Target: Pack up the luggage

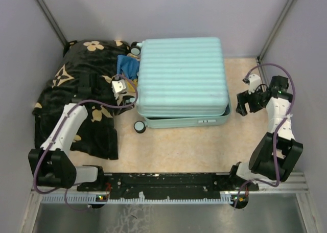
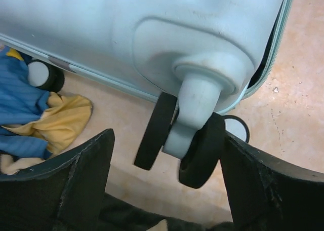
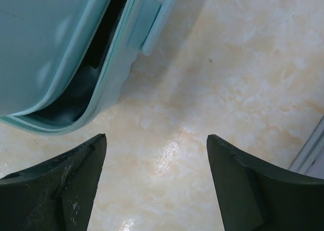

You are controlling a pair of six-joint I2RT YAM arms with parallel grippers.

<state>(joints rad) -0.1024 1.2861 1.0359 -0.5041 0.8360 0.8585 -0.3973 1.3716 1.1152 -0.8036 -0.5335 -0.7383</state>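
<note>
- Luggage lies flat mid-table, lid down but not sealed: a dark gap shows along its right near corner.
- Left gripper is spread wide, gripping nothing, with a wheel sitting between its fingers.
- Right gripper is also spread and empty, over bare table beside that gap.
- Risk: if I close the left now, it pinches the wheel and drags the case.
- Risk: blue-and-yellow clothes lie outside by the blanket. Sealing now leaves them unpacked (my main worry).
- Risk: pressing one corner could skew the lid.
- Writing: a small mark on the front edge, too tiny to read.
</note>
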